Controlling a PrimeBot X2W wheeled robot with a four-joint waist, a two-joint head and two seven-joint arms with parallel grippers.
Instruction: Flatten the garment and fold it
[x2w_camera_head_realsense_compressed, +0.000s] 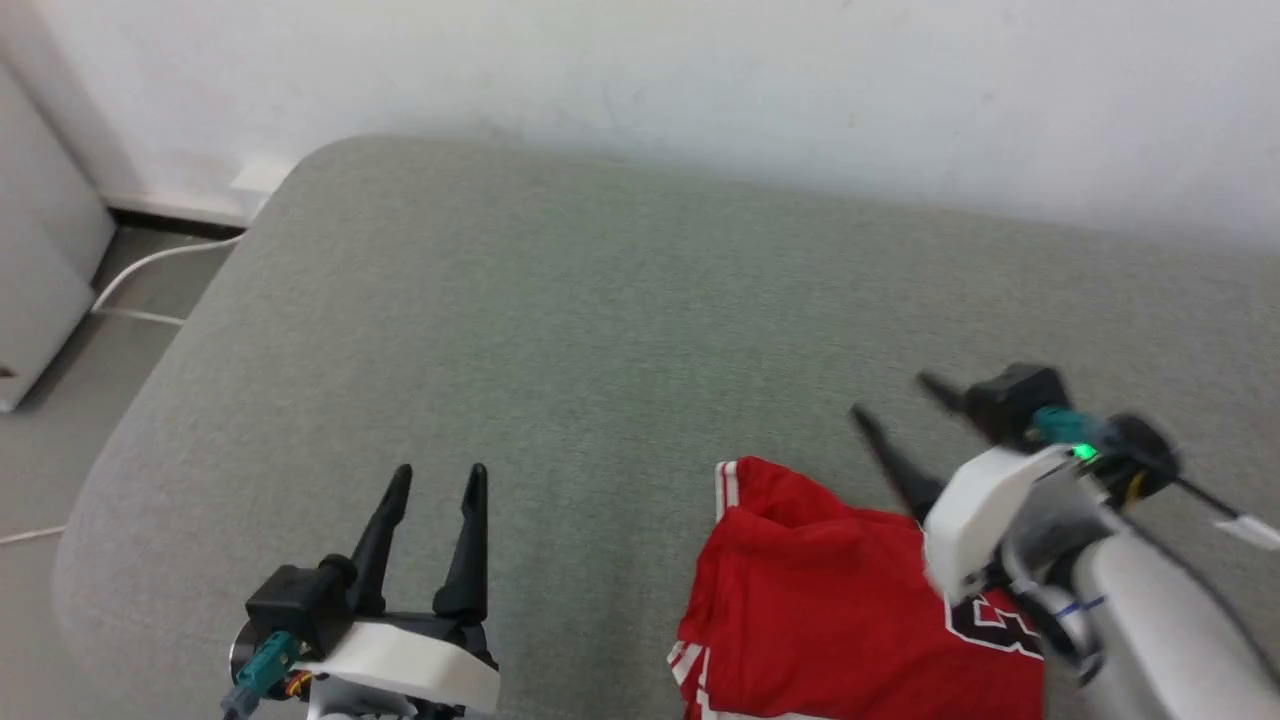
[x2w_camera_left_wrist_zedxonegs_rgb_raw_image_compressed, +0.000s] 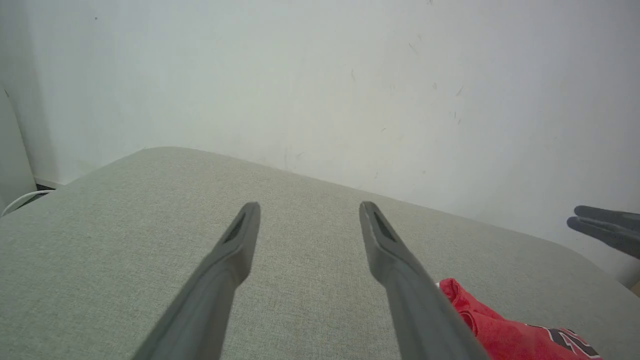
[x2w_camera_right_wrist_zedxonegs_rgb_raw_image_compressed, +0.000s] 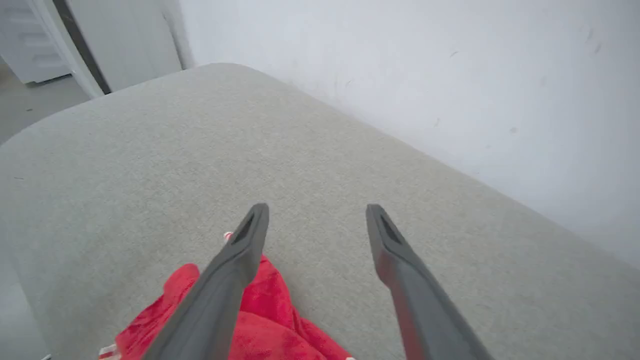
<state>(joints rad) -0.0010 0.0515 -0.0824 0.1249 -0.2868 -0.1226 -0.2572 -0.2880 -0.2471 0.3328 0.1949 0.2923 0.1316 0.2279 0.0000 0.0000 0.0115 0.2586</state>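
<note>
Left gripper (x2w_camera_head_realsense_compressed: 440, 470), two long dark fingers on a white wrist shell, sits at the near edge, jaws spread, nothing between them. Right gripper (x2w_camera_head_realsense_compressed: 890, 395) hangs over the far corner of the red shiny thin-fabric sports jersey (x2w_camera_head_realsense_compressed: 820, 600), jaws also wide and empty; it isn't touching the cloth. Jersey lies on the near right part of the grey-green woven fabric cushion (x2w_camera_head_realsense_compressed: 600, 320), well apart from the white wall (x2w_camera_head_realsense_compressed: 700, 80). Progress looks early. Cloth is rumpled, top corner bunched with red-and-white stripe trim showing, black white-outlined lettering half hidden by the pale right forearm (x2w_camera_head_realsense_compressed: 1150, 600), lower part cut off. Flattening looks unfinished; no neat fold visible.
</note>
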